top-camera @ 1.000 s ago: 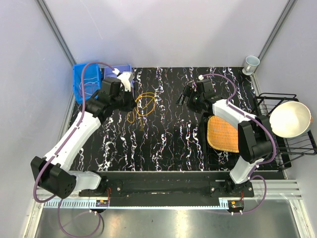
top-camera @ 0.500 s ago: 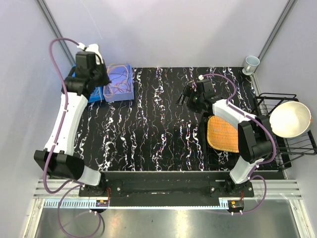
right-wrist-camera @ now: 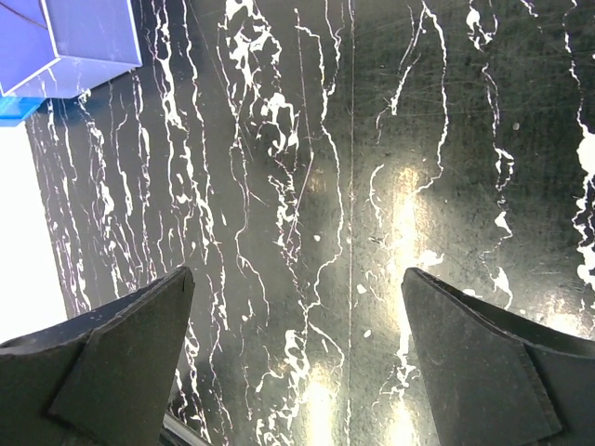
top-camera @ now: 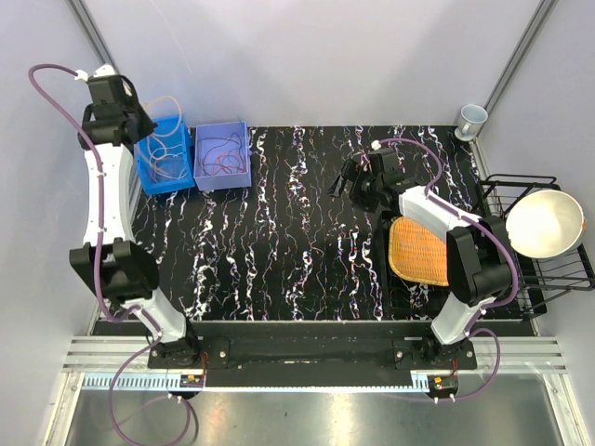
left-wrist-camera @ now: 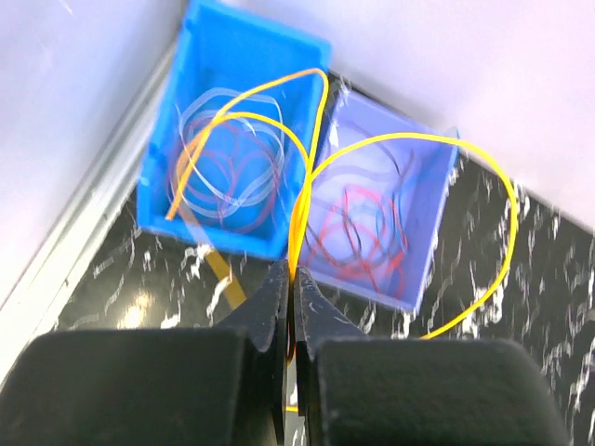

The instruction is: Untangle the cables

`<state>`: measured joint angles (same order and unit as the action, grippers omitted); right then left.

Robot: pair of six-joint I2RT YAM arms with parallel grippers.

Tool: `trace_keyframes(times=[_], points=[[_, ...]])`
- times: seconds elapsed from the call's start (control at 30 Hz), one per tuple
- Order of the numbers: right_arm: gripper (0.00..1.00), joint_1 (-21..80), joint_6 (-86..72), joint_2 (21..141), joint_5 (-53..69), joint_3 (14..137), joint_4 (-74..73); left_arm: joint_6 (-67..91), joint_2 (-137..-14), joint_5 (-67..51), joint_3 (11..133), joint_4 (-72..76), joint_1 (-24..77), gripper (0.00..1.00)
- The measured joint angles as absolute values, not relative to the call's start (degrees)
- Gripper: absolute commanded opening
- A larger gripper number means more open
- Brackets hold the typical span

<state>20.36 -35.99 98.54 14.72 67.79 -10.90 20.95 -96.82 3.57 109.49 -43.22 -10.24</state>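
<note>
**Operator:** Where is the cable, and which way does it run?

**Describer:** Your left gripper (left-wrist-camera: 293, 279) is pinched shut on a yellow cable (left-wrist-camera: 302, 200). It holds the cable up above two bins at the far left corner of the table (right-wrist-camera: 307, 139). In the left wrist view the strands run straight away from the fingertips toward the bins, then split. One loop bows wide to the right across the lavender bin (left-wrist-camera: 437, 218) and curls back toward the gripper. The other arcs left across the blue bin (left-wrist-camera: 232, 42), with its free end turned down and left in that view.

**Operator:** What is in the bins?

**Describer:** The blue bin holds whitish loops (left-wrist-camera: 218, 181) with thin red loops among them. The lavender bin sits just beside it on the right. It holds red loops (left-wrist-camera: 358, 246) and a few darker strands whose colour I cannot tell.

**Operator:** And my right gripper?

**Describer:** Your right gripper (right-wrist-camera: 296, 272) has its jaws spread wide, with only the black marbled table showing between them. It is over the far middle of the table, well apart from the bins.
</note>
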Motion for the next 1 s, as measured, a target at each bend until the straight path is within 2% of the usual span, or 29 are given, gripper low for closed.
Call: trace_keyframes(times=[0.5,1.0], points=[[1.0,20.36,-36.07,98.54,17.72,67.79,-10.5,22.98,-115.48,-1.98,126.52,-41.39,-15.62,0.0],[1.0,20.36,-36.14,98.54,19.35,67.79,-10.09,25.34,-122.43,-6.13,121.32,-33.98,-17.04,0.0]])
